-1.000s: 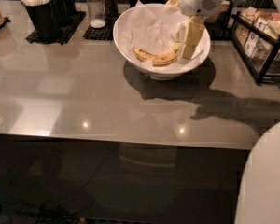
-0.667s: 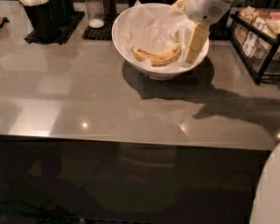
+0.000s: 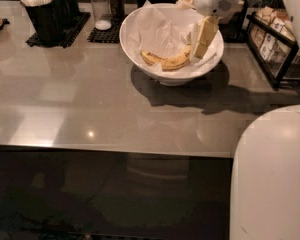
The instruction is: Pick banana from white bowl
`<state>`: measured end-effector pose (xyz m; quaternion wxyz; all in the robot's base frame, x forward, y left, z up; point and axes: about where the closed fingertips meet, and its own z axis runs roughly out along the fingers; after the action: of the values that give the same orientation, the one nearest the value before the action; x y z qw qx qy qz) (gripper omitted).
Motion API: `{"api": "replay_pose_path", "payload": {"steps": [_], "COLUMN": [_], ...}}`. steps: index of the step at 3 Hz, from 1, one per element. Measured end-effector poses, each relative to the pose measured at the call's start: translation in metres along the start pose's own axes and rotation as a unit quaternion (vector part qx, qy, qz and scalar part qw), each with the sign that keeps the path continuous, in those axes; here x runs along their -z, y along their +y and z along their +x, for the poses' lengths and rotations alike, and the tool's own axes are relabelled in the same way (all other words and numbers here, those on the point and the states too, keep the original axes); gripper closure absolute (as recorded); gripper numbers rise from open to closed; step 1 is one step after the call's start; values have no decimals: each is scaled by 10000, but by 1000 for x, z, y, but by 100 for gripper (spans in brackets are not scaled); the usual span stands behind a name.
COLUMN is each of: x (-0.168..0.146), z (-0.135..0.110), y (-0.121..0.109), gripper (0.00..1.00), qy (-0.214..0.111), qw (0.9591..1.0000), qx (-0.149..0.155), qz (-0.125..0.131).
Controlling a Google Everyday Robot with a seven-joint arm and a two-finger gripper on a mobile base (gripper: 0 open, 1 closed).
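Note:
A small curved yellow banana (image 3: pixel 168 60) with brown speckles lies in the white bowl (image 3: pixel 140 51), on crumpled white paper, toward the bowl's front. The bowl stands on the grey counter at the back middle. My gripper (image 3: pixel 202 46) reaches down into the bowl from the upper right. Its pale yellow fingers (image 3: pixel 205 35) hang at the banana's right end, close to it or touching it. The banana rests on the paper.
A black holder with white utensils (image 3: pixel 45 9) and shakers on a black mat (image 3: pixel 106 9) stand at the back left. A black wire rack with packets (image 3: pixel 275 39) stands at the right. The grey counter (image 3: pixel 90 104) stretches in front. A white robot part (image 3: pixel 272 179) fills the lower right.
The view has not shifted, so the bowl sits in the same place in frame. The gripper stays inside the bowl at the banana's right end. The banana has not moved.

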<state>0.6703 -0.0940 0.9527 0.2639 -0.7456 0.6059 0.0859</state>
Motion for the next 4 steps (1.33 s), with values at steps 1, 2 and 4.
{"api": "replay_pose_path", "payload": {"steps": [1, 2, 4], "x": [1, 0, 0], "z": [6, 4, 6], "y": [-7, -22, -46], "gripper": [0, 0, 18], "qy": [-40, 86, 135], "qw": [9997, 9996, 9986], "qx": [-86, 2, 25], "qz": [206, 274, 502]}}
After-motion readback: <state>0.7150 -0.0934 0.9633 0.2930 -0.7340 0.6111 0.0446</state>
